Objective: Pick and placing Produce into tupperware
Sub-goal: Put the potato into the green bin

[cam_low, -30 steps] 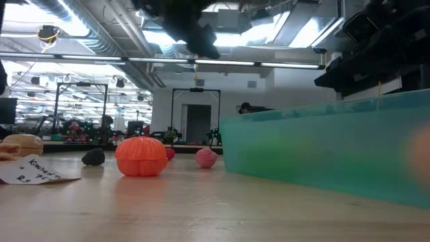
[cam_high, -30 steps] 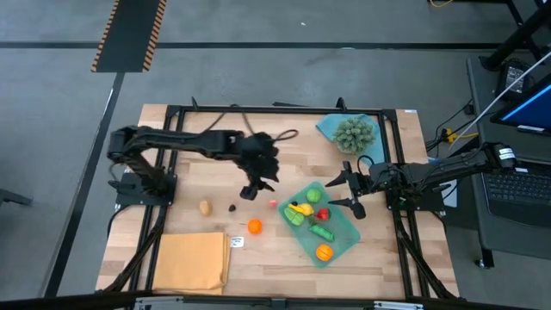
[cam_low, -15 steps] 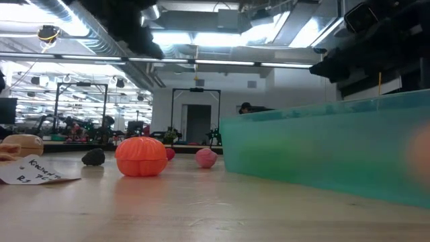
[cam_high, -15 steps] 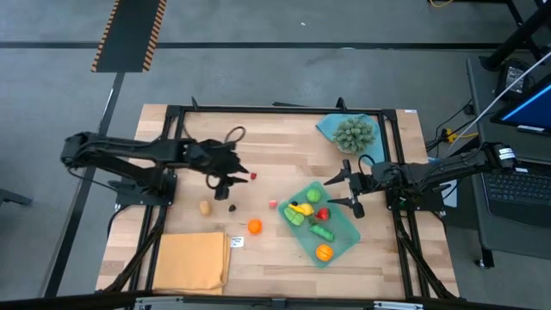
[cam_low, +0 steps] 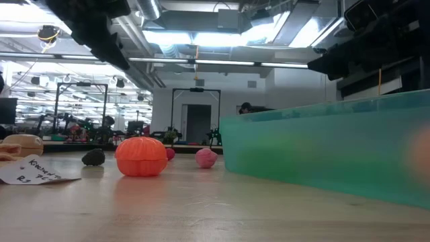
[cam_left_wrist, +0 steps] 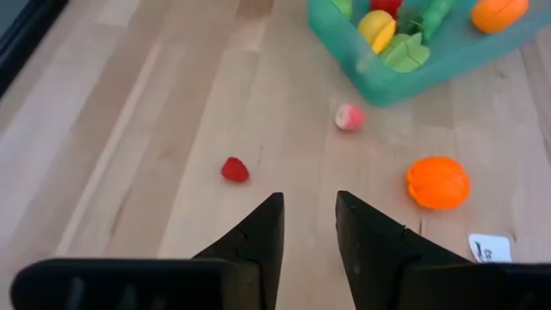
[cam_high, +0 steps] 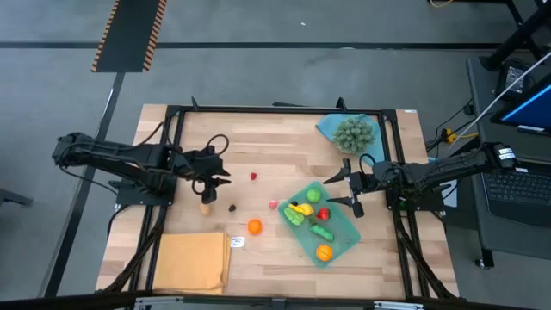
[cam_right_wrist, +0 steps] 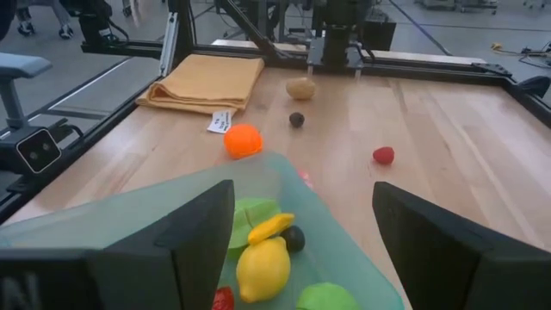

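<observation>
The teal tupperware point(cam_high: 345, 226) lies right of centre, holding yellow, green, red and orange produce. Loose on the wood lie a red piece point(cam_high: 253, 176), a pink one point(cam_high: 273, 204), an orange one point(cam_high: 255, 226), a dark one point(cam_high: 232, 207) and a tan one point(cam_high: 205, 207). My left gripper point(cam_high: 215, 177) hangs above the table's left part, just beyond the tan piece. Its fingers point(cam_left_wrist: 308, 203) stand a little apart with nothing between them, and point toward the red piece point(cam_left_wrist: 234, 170). My right gripper point(cam_high: 349, 191) stands open over the tupperware's far right rim point(cam_right_wrist: 284, 164), also with nothing between its fingers.
A folded orange-yellow cloth point(cam_high: 191, 263) lies at the near left with a small paper label point(cam_high: 237, 242) beside it. A spiky grey-green ball point(cam_high: 355, 133) sits on a blue cloth at the far right. Black frame rails edge the table.
My left gripper has drawn back from the table's middle toward the left edge, rolling as it went. The red piece, which the arm covered before, now shows on the bare wood. The other pieces lie where they were. My right gripper has risen and tilted up slightly.
</observation>
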### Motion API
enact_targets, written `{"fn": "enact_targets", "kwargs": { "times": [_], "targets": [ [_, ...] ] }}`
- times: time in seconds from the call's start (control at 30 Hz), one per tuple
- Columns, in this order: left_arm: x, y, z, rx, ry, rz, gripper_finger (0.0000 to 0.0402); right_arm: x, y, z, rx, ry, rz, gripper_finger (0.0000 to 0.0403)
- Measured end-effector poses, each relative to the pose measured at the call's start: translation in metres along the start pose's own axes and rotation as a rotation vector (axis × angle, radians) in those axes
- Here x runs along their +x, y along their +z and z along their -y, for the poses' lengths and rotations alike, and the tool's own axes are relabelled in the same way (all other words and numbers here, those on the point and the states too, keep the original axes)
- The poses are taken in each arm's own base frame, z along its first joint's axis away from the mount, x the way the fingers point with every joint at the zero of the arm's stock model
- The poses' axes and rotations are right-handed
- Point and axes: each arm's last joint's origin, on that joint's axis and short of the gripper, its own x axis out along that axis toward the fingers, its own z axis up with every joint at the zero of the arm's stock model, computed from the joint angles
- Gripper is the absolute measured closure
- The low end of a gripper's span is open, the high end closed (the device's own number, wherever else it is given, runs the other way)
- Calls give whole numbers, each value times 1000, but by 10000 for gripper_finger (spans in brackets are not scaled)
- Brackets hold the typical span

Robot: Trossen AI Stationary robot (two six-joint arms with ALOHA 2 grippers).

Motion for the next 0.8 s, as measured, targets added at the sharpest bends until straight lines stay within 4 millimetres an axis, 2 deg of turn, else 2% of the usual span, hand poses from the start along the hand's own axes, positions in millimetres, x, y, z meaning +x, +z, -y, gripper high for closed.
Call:
{"fn": "enact_targets", "kwargs": {
  "times": [0.53, 0.6, 0.73, 0.8],
  "targets": [
    [-1, -1, 5, 57, -22, -1, 332, 0, 0, 0, -3, -1, 1, 125],
    [-1, -1, 5, 122, -23, 0, 337, 0, 1, 0, -5, -1, 7, 125],
    [-1, -2, 11, 395, -113, 1, 350, 0, 2, 0, -4, -2, 17, 125],
    [-2, -3, 13, 471, -130, 6, 357, 0, 2, 0, -3, -2, 19, 125]
  ]
}}
